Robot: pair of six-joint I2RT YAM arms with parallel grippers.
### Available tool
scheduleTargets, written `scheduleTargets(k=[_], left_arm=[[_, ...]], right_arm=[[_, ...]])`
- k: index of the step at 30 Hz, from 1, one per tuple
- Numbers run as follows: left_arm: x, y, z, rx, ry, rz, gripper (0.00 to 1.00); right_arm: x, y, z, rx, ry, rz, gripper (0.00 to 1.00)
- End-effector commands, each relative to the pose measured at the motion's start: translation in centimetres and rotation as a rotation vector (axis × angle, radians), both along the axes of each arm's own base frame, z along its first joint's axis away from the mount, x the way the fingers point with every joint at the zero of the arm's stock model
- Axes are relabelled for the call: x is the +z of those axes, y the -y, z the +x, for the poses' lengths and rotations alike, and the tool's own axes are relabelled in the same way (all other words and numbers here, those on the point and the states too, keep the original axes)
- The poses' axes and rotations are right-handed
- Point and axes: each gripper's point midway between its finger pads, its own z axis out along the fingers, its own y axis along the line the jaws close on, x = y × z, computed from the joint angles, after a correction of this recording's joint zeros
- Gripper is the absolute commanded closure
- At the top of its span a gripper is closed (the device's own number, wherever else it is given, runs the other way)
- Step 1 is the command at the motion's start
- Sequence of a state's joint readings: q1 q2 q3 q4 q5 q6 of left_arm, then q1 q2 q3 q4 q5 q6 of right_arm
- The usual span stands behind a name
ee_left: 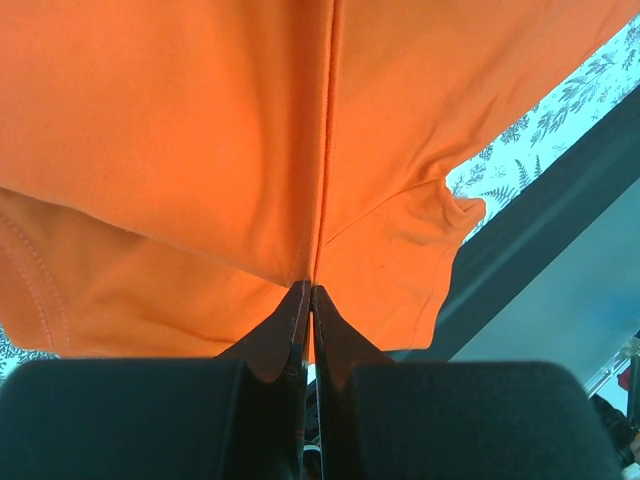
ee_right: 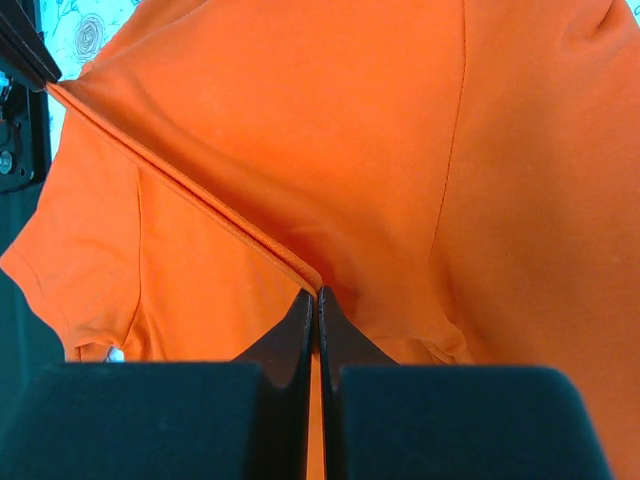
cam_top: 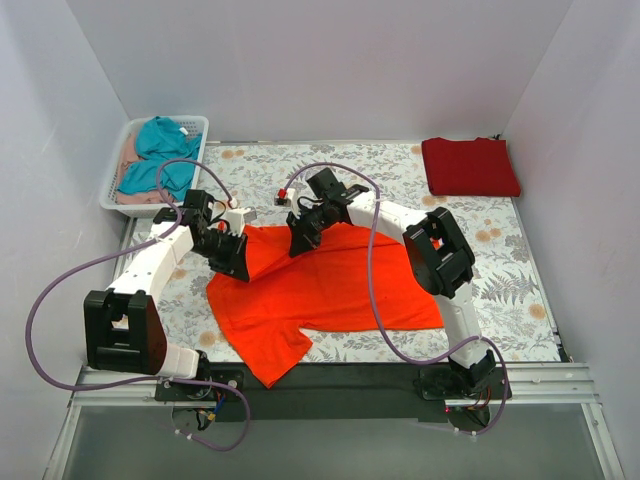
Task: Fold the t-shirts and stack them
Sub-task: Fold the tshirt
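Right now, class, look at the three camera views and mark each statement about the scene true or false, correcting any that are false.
1. The left gripper and the right gripper are each shut on the orange-red t-shirt. True.
2. The crimson t-shirt is spread out flat between the arms. False: it lies folded at the far right corner of the table.
3. The teal garment sits in the white basket at the far left. True.
4. The orange-red t-shirt is stacked on the crimson t-shirt. False: the two lie apart, with bare table between them.
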State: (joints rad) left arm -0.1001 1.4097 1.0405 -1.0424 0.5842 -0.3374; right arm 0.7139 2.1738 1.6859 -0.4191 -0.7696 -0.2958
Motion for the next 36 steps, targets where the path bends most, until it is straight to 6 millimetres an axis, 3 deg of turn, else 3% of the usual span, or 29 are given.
scheduleTargets(k=[1,14,28,30,32,34,36], left_arm=[[0.7,0.5,-0.6,-0.016,0.008,-0.007,1.0],[0.1,2.4,-1.2,-0.081,-0.004,0.001,1.0],[-1.2,2.2,-1.3,-0.078,-0.027,0.031,1.0],[-1.2,1.9,-0.7,-0.044,-0.023,0.044,0.94],[-0.5,1.5,0.5,0.011,-0.012,0.022,0.77],[1.7,0.5,2.9,0.088,0.022,-0.063,0.62],[2.8,-1.4,5.0,0.174,0.026,-0.126,0.59]], right_arm=[[2.1,0.6,0.0,0.008,0.048,0.023,0.99],[2.1,1.0,0.4,0.004,0.06,0.013,0.99],[1.3,1.7,-0.3,0.024,0.055,-0.007,0.99],[1.0,1.9,-0.5,0.029,0.046,-0.013,0.99],[0.6,2.1,-1.0,0.04,0.038,-0.019,0.99],[0.3,2.2,-1.8,0.055,0.027,-0.029,0.96],[0.5,2.3,-2.6,0.08,0.031,-0.027,0.81]])
